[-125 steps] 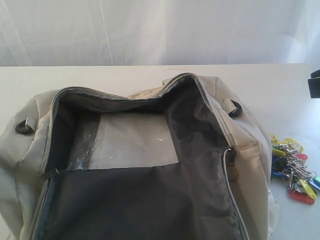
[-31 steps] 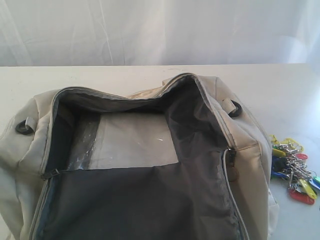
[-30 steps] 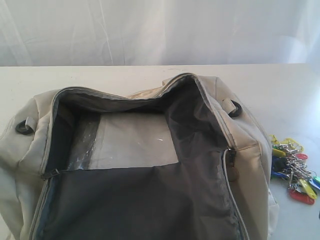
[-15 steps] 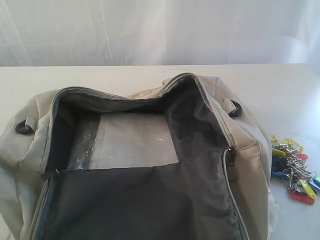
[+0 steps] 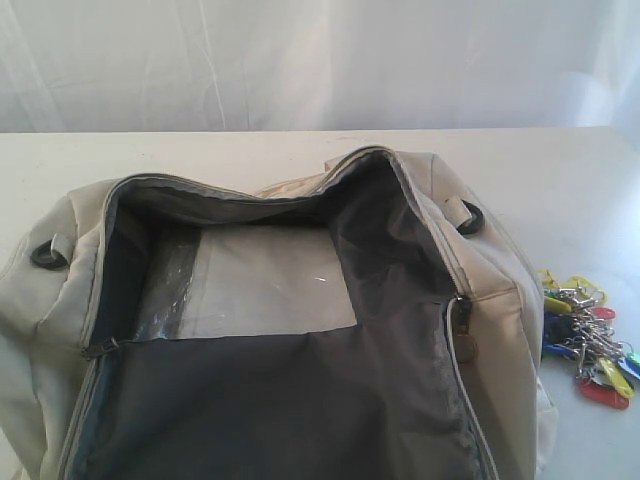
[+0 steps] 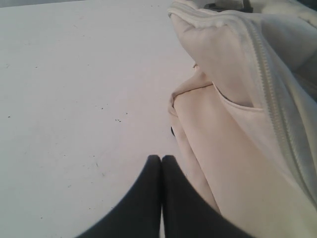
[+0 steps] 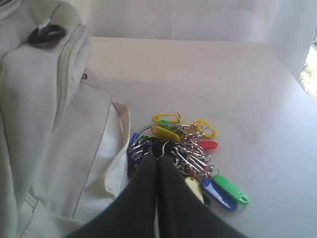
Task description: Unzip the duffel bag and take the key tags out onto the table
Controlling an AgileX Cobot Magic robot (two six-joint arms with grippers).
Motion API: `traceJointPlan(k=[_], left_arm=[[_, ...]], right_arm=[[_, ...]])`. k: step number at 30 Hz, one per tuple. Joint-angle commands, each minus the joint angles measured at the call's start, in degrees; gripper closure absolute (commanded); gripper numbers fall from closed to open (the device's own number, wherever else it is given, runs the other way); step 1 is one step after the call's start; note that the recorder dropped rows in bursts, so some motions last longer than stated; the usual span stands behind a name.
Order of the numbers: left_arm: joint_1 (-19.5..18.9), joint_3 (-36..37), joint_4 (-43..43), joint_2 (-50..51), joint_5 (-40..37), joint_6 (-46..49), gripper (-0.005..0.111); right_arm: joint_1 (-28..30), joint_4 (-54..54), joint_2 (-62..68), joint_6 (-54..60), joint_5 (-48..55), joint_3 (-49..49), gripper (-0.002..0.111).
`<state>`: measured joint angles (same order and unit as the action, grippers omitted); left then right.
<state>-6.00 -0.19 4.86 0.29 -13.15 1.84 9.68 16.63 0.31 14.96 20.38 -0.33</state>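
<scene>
Two hands are clenched, fingers pressed together with nothing between them. Our left hand (image 6: 161,159) hangs low over the bare white table (image 6: 74,99), just beside the beige outer wall of the duffel bag (image 6: 233,148). In the exterior view we see the bag lying across the middle of the table. Its top zipper (image 5: 462,340) is undone and its mouth gapes wide, showing dark grey lining (image 5: 270,410) and a pale panel (image 5: 265,280) at the bottom. Just beside the bag's right side, the key tags (image 5: 585,345) lie bunched on the table, red, yellow, green and blue on metal rings (image 7: 190,146). Our right hand (image 7: 158,159) is held in the air, back from that bunch, with its tips clear of the rings. They do not touch.
</scene>
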Motion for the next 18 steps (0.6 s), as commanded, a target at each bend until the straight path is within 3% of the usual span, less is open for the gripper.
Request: traceJointPlan(k=[1,7,18], left_arm=[[0.0,0.2,0.1,-0.3,-0.2,-0.4,0.107],[0.0,0.2,0.1,-0.3,-0.2,-0.4,0.107],[0.0,0.2,0.1,-0.3,-0.2,-0.4,0.107]], right_arm=[[0.1,-3.2,-0.3,-0.6,-0.1,0.3,0.108],[-3.6,-18.5,-0.3,-19.9,-0.2,0.3,0.108],[-6.8,-18.8,-0.3,-16.6,-0.3,0.3,0.108]])
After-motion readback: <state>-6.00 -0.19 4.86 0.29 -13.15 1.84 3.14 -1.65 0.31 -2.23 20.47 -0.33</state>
